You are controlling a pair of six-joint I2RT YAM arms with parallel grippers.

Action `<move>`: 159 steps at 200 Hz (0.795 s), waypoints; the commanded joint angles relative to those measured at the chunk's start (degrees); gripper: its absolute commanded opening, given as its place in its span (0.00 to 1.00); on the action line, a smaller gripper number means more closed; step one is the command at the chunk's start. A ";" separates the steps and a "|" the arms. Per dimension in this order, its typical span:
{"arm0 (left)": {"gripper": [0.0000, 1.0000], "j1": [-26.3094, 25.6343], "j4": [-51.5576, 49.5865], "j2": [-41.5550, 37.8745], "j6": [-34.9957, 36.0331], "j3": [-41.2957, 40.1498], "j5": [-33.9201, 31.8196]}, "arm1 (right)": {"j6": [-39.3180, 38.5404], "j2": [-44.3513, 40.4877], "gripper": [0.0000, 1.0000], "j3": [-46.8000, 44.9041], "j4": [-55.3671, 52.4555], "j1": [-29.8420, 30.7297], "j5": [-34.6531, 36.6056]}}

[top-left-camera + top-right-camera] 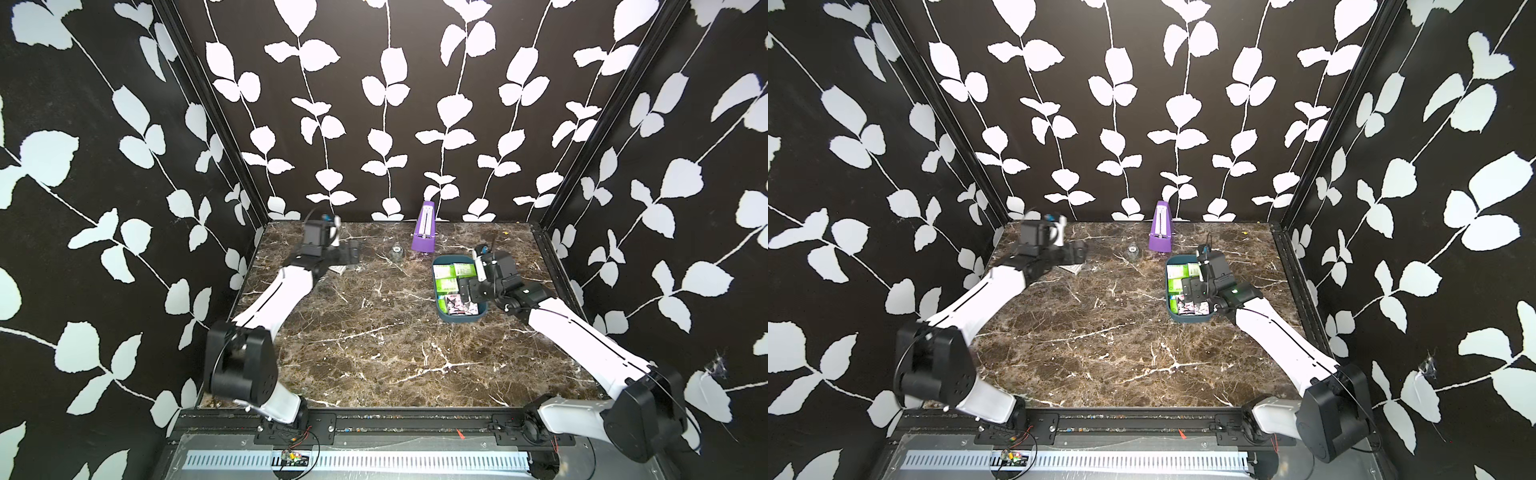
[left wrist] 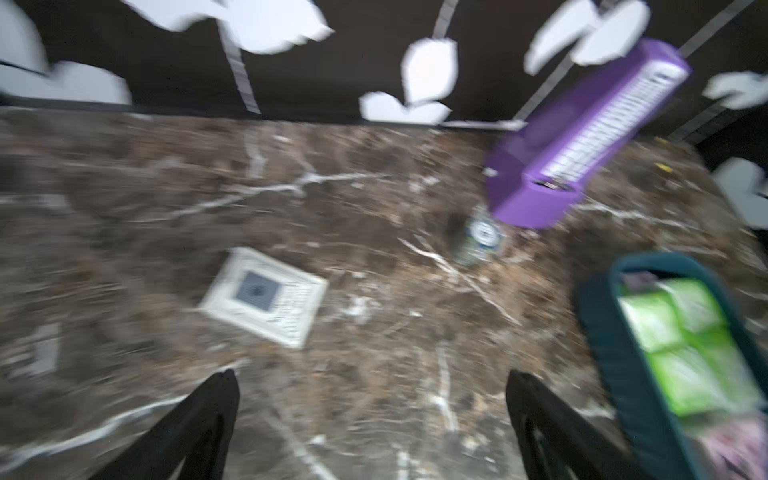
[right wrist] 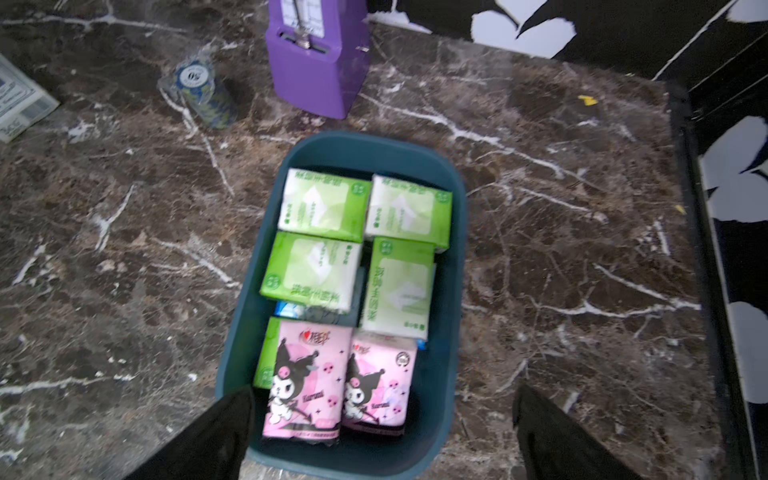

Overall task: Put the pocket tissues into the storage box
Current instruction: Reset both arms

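The right hand (image 3: 382,390) hovers over the near end of the storage box (image 3: 237,332) with its jaws spread wide and nothing between them, and the pocket tissues (image 3: 324,203) lie inside the box: four green-and-white packets toward the far end, two pink cartoon packets (image 3: 307,382) right under the hand, with a sliver of blue peeking out from beneath. No loose packet shows anywhere on the tabletop (image 3: 124,249), so the job looks about finished, and the danger now is undoing it. One finger (image 3: 224,419) hangs over the box's wall, and a low or sideways exit could hook that rim and drag or tip what is probably a light tub. The pink packets sit on top of others, near the height of the low wall, so a brush from a finger could flick one back out onto the marble. Across the way the left hand (image 2: 370,374) is also wide and empty, and its view is blurred; it sits close to the flat white square (image 2: 264,295), which is pale and packet-sized enough to be grabbed by mistake, and that item has no business in the box. The stack of chips (image 3: 203,95) and the purple pyramid (image 3: 316,75) stand just beyond the box's far end, so any shove of the tub in that direction could knock them over
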 commanded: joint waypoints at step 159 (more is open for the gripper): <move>0.99 5.54 39.85 2.30 17.54 -31.14 -19.10 | -3.42 -0.53 1.00 -9.11 16.41 -14.69 4.07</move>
